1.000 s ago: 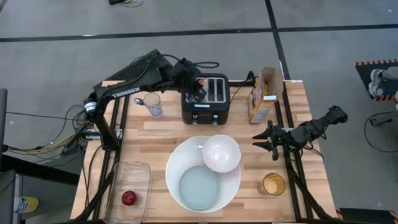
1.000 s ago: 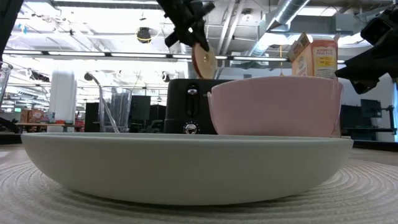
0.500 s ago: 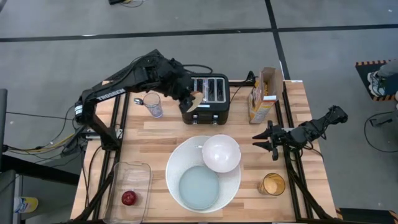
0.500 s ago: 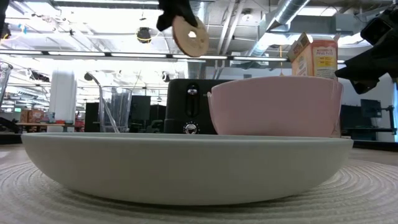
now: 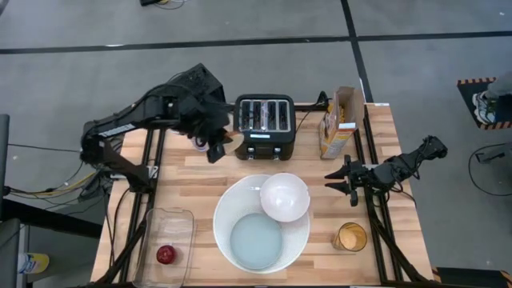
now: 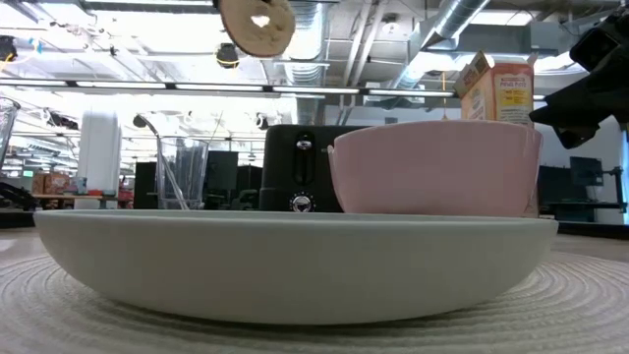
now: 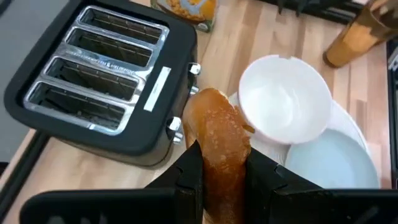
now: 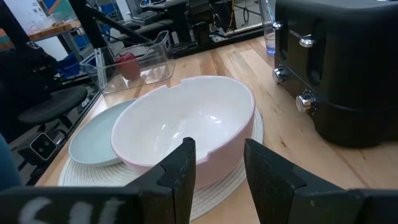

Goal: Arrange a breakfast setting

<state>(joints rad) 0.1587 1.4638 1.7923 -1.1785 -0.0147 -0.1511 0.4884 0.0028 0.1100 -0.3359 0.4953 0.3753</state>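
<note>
The left gripper (image 7: pixel 221 180) is up in the air just to the left of the black toaster (image 5: pixel 264 126), its two fingers pinching the toasted bagel half (image 7: pixel 217 146) by one edge. From the wrist view the bagel stands on edge between the fingers, its long side running straight out ahead of them toward the toaster's front and the small white bowl (image 5: pixel 285 197). From table height it shows as a round disc with its hole facing the camera (image 6: pixel 257 25), well above the toaster top, so its flat faces look roughly along the table's depth; from overhead I can only make out a pale sliver of it at the fingers, so the exact tilt is hard to judge.

The bowl sits on the back right part of the large round white woven mat, with a pale blue plate nearer the front. The small red apple (image 5: pixel 166 254) rests in a clear container (image 5: pixel 168 220) at the front left corner.

The right gripper (image 5: pixel 340 180) waits at the right edge of the table, near the cereal box (image 5: pixel 340 120), its fingers partly open and holding nothing.
</note>
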